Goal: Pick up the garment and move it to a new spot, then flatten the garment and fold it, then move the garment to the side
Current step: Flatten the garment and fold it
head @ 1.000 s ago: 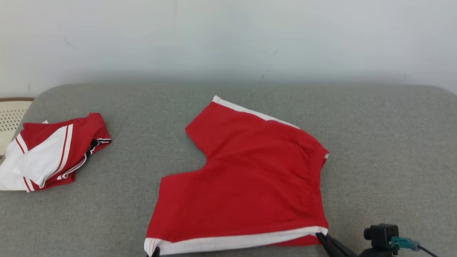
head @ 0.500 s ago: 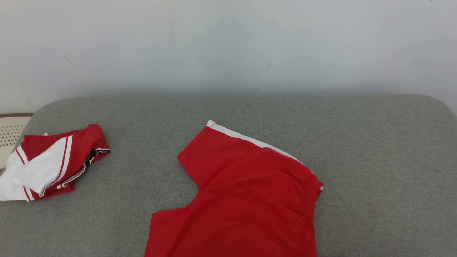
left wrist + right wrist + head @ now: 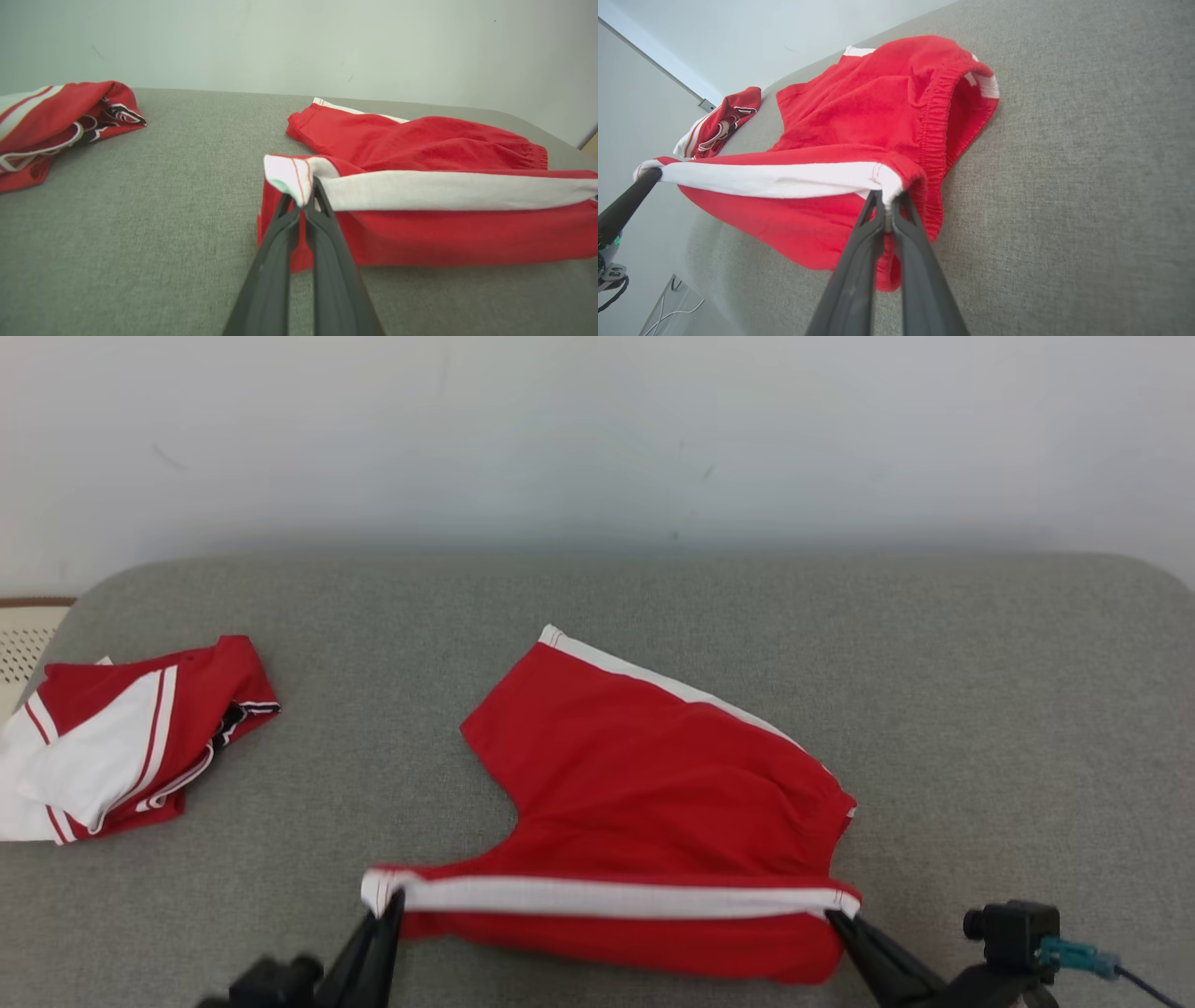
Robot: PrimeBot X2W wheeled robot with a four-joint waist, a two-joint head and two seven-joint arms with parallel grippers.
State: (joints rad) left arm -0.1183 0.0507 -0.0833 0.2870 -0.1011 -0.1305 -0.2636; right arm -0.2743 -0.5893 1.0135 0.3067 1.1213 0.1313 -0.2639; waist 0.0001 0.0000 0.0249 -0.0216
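1. The red shorts (image 3: 653,784) lie at the middle of the grey padded surface (image 3: 980,709), with the elastic waistband toward the right.
2. The left gripper (image 3: 392,901) is closed narrow and pinches the leg-hem end of the white side stripe (image 3: 607,896).
3. The right gripper (image 3: 834,919) is closed narrow and pinches the waistband end of the same stripe.
4. The stripe runs taut between both grippers, held above the surface. Red fabric hangs below it, and the far half rests flat.
5. A second red-and-white garment (image 3: 140,737) lies bunched at the far left, well apart.
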